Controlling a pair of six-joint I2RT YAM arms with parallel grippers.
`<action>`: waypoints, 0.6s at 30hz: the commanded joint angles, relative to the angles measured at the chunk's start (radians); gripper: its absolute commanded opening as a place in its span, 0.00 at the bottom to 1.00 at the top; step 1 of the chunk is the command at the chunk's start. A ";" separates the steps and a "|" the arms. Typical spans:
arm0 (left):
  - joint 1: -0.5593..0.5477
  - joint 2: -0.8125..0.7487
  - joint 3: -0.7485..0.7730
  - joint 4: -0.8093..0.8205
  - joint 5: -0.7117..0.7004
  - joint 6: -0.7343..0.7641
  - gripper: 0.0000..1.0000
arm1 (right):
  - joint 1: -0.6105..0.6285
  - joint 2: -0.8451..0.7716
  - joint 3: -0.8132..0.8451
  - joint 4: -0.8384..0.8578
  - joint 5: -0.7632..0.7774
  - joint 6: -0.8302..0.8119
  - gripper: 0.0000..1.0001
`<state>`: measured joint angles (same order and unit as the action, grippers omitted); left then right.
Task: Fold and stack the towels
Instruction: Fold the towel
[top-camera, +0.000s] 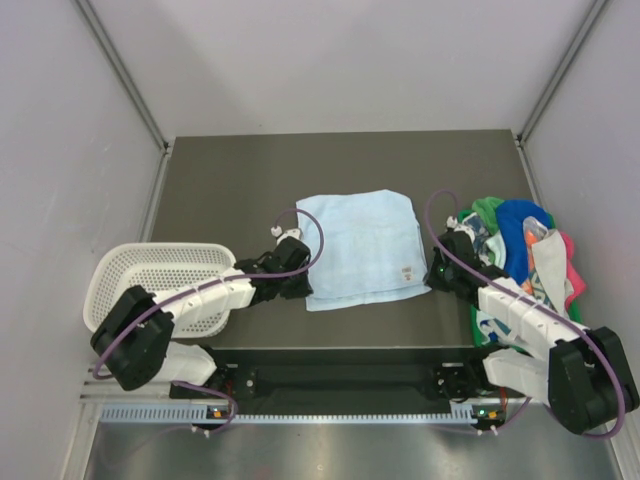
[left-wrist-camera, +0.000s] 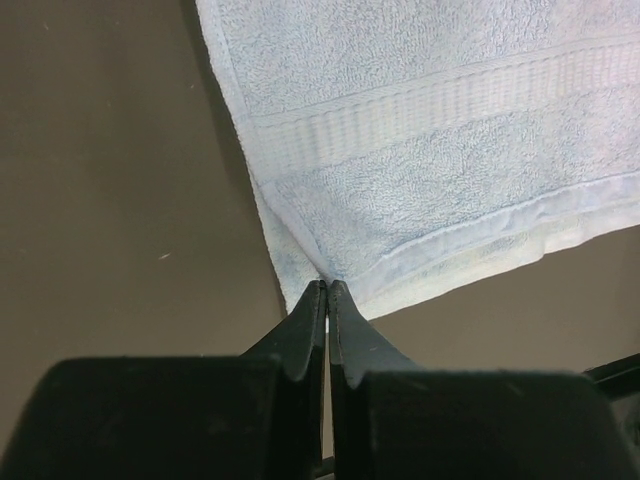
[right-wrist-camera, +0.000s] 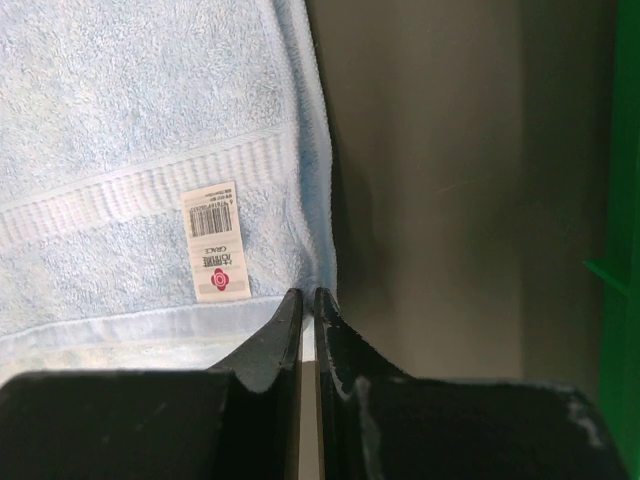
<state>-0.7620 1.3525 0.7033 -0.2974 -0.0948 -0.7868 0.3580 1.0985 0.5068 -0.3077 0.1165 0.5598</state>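
A pale blue towel (top-camera: 360, 245) lies folded on the dark table (top-camera: 250, 180), its near edge toward the arms. My left gripper (top-camera: 300, 290) is shut on its near left corner; in the left wrist view the corner (left-wrist-camera: 322, 268) runs into the closed fingertips. My right gripper (top-camera: 432, 272) is shut on its near right corner, beside a white barcode label (right-wrist-camera: 215, 240). A heap of other towels (top-camera: 525, 250), royal blue, green, pink and printed white, lies at the right on a green tray (right-wrist-camera: 620, 200).
A white mesh basket (top-camera: 160, 285) stands at the near left, next to the left arm. The green tray's edge is close to the right of the right gripper. Grey walls enclose the table on three sides.
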 joint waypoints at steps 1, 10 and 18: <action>-0.005 -0.030 0.033 -0.005 -0.008 0.009 0.00 | 0.010 -0.011 0.048 -0.001 0.028 -0.020 0.00; -0.005 -0.052 0.044 -0.014 -0.005 0.018 0.00 | 0.010 -0.019 0.084 -0.034 0.034 -0.049 0.02; -0.005 -0.055 0.047 -0.017 0.000 0.023 0.00 | 0.012 0.006 0.091 -0.038 0.020 -0.064 0.05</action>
<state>-0.7620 1.3281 0.7158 -0.3164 -0.0944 -0.7818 0.3580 1.0992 0.5571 -0.3511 0.1268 0.5171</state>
